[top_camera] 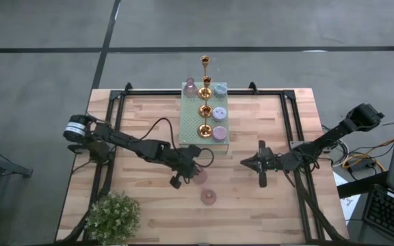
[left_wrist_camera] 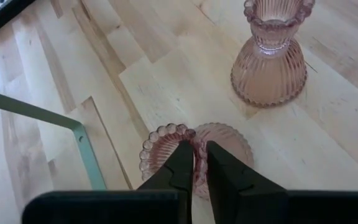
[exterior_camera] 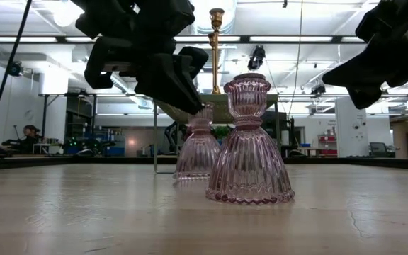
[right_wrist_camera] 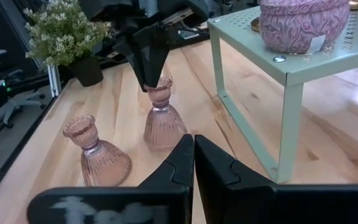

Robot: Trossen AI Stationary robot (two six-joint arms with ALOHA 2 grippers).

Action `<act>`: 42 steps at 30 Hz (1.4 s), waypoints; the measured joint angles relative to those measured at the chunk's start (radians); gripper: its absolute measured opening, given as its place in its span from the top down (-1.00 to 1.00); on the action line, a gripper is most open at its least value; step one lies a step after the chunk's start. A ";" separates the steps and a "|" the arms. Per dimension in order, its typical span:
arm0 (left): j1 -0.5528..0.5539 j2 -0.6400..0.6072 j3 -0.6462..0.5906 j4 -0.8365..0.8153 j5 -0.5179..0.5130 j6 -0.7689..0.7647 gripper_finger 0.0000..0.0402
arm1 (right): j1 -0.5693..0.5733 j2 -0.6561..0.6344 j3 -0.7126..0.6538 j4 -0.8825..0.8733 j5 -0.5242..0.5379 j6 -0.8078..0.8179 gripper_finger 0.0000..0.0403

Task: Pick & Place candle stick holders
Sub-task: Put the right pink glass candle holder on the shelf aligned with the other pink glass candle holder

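Your left gripper (left_wrist_camera: 194, 163) is clenched on a glass holder's (left_wrist_camera: 166, 149) rim, picking it up off the desk (left_wrist_camera: 166, 68); right gripper (right_wrist_camera: 193, 154) waits, clenched

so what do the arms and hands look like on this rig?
Both arms are dark, near-black jointed links. The left arm has a pale round cap at its base end and a thin black cable looping along it. Each hand, left hand and right hand, ends in two flat black tapering fingers on a wide black body. No markings are legible.
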 joint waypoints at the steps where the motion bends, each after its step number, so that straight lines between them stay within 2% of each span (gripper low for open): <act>1: 0.000 -0.001 0.000 -0.001 -0.003 -0.001 0.87 | 0.000 0.001 0.000 0.000 -0.002 -0.005 0.96; 11: -0.001 -0.092 -0.004 -0.120 -0.030 -0.017 0.89 | 0.000 0.001 -0.001 -0.001 -0.007 -0.041 0.96; 16: -0.001 -0.191 -0.004 -0.176 -0.083 -0.036 0.90 | 0.000 0.001 -0.002 -0.002 -0.007 -0.041 0.96; 24: 0.000 -0.368 -0.003 -0.286 -0.097 -0.060 0.90 | 0.000 0.001 -0.003 -0.002 -0.010 -0.041 0.96; 30: 0.002 -0.479 0.018 -0.316 -0.239 -0.025 0.90 | 0.000 0.001 -0.004 -0.002 -0.010 -0.041 0.96; 34: 0.006 -0.491 0.066 -0.398 -0.479 0.034 0.90 | 0.000 0.001 -0.004 -0.002 -0.009 -0.041 0.96; 36: 0.020 -0.483 0.094 -0.407 -0.566 0.084 0.91 | 0.000 0.001 -0.005 -0.002 -0.009 -0.041 0.96; 39: 0.072 -0.460 0.135 -0.405 -0.585 0.149 0.91 | 0.000 0.001 -0.005 -0.002 -0.007 -0.041 0.96; 42: 0.146 -0.429 0.179 -0.408 -0.525 0.159 0.91 | 0.000 0.001 -0.006 -0.002 -0.007 -0.041 0.96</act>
